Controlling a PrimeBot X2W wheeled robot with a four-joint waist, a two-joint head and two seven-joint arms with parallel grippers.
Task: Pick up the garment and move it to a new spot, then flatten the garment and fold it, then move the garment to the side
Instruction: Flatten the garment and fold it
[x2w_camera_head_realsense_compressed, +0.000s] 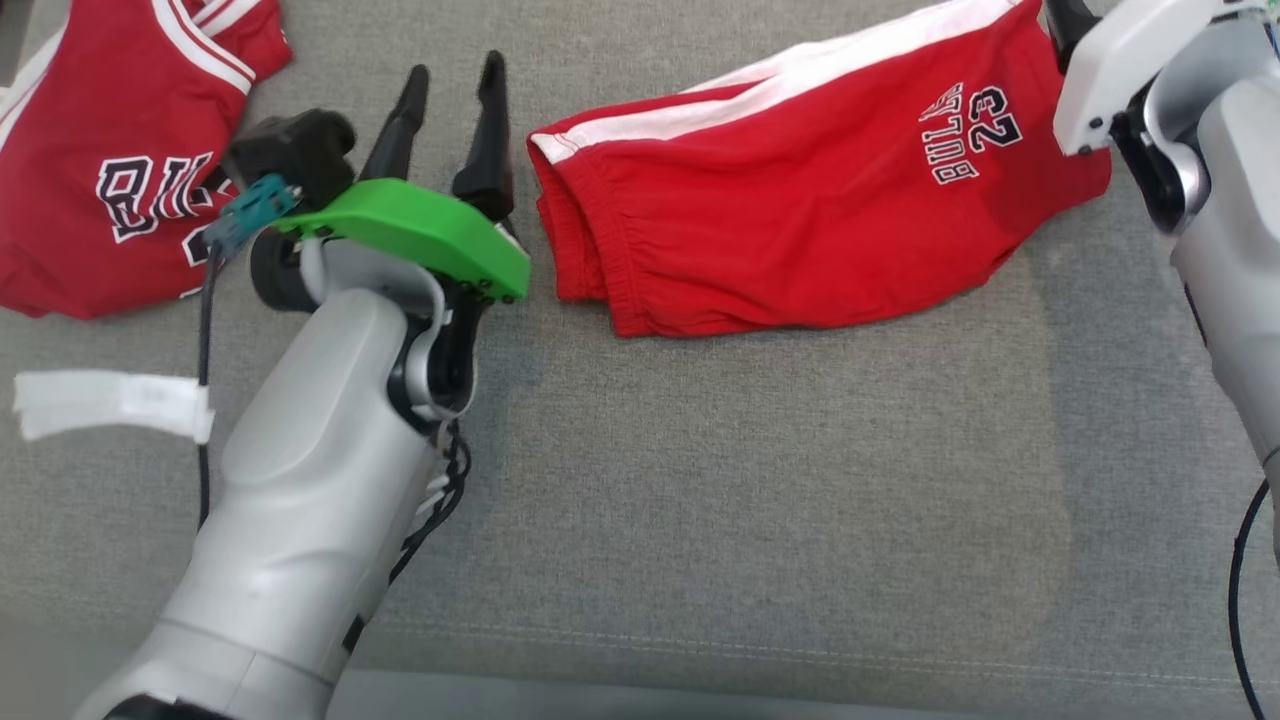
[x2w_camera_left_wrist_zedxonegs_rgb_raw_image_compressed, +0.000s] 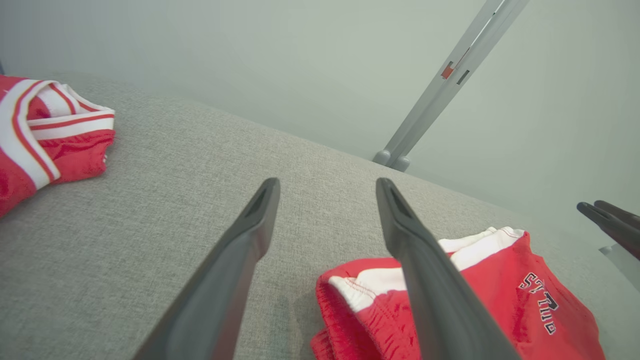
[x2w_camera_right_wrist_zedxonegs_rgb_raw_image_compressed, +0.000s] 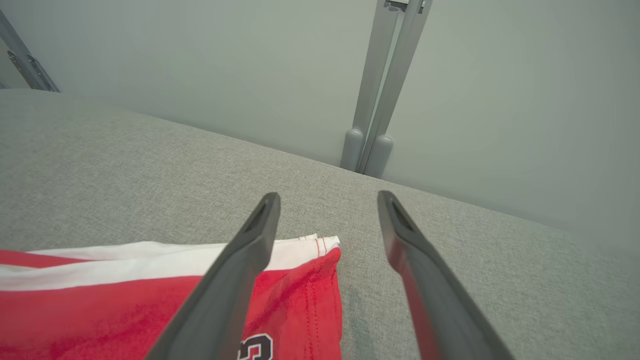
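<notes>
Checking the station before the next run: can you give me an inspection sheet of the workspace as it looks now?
Surface: grey fabric, flat.
Job's things: red shorts, folded, lying right of centre.
Clutter: red jersey at the far left; white strip by the left arm.
Grippers: left gripper open beside the waistband, empty; right gripper open over the hem corner, empty.
Cables: black cable along the left arm; second cable at the right edge.
Surroundings: pale wall, grey metal struts.

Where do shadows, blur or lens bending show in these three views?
Head view: soft, even light, faint shadow edging the red shorts; left wrist view: the left gripper softens toward the bottom edge; right wrist view: dim shadow beside the shorts' hem.
</notes>
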